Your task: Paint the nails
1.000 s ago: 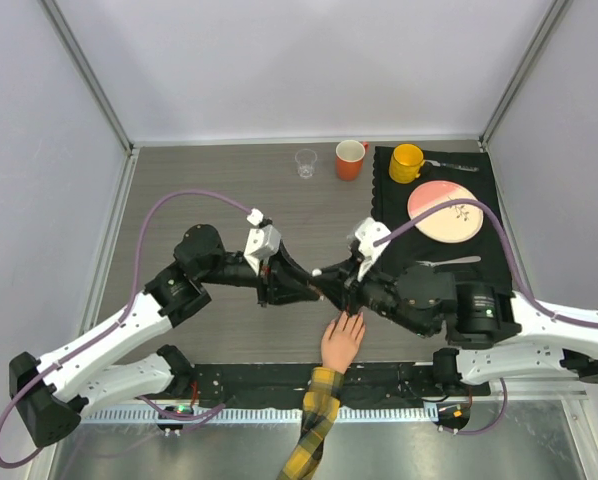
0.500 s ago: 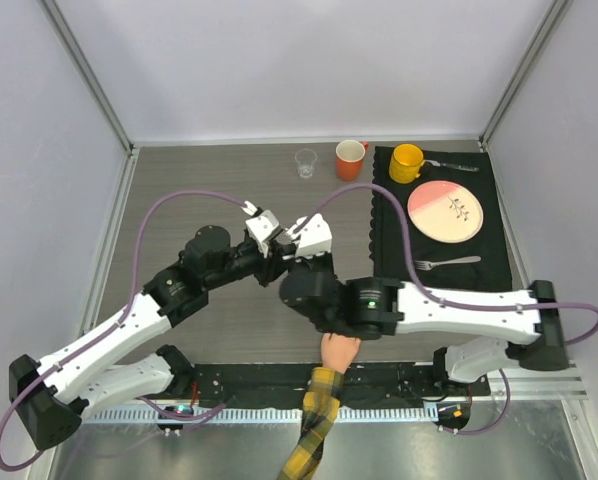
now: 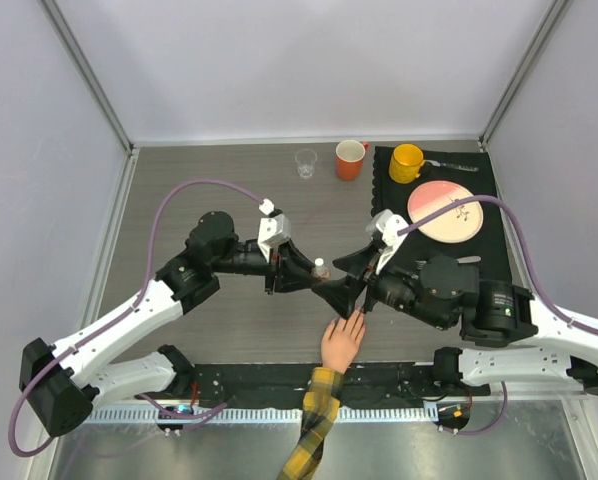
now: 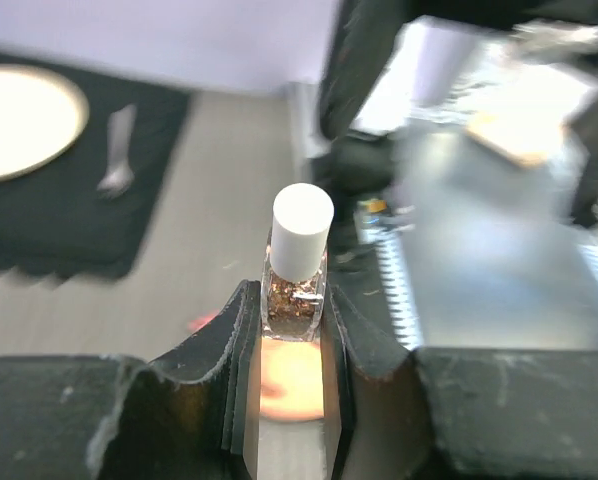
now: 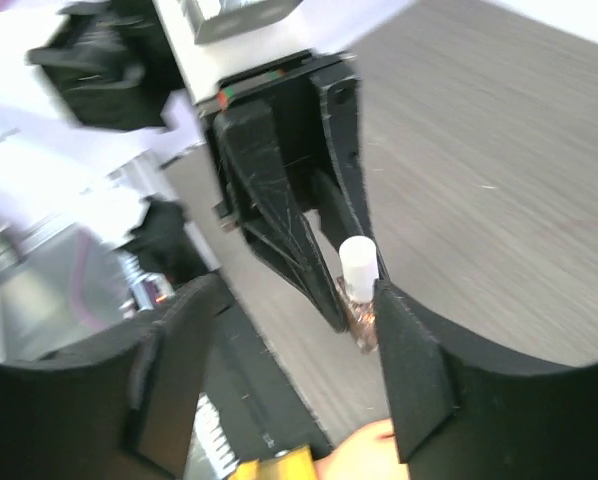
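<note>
Right arm pulled back off left arm since half a second ago. Right gripper jaws now spread wide, facing white cap. Left gripper clamped on nail polish bottle – small, likely light, glassy, slick. Cap looks like best spot to pinch and twist. Nails barely visible on fake hand, which lies at near table edge just below grippers. Hand probably light – firm stroke may shift it. Grey wood-grain table. Orange mug, clear glass, black mat close together. Pale walls enclose table.

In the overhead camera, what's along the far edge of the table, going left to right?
Clear cup → orange mug → yellow mug → silver utensil.
</note>
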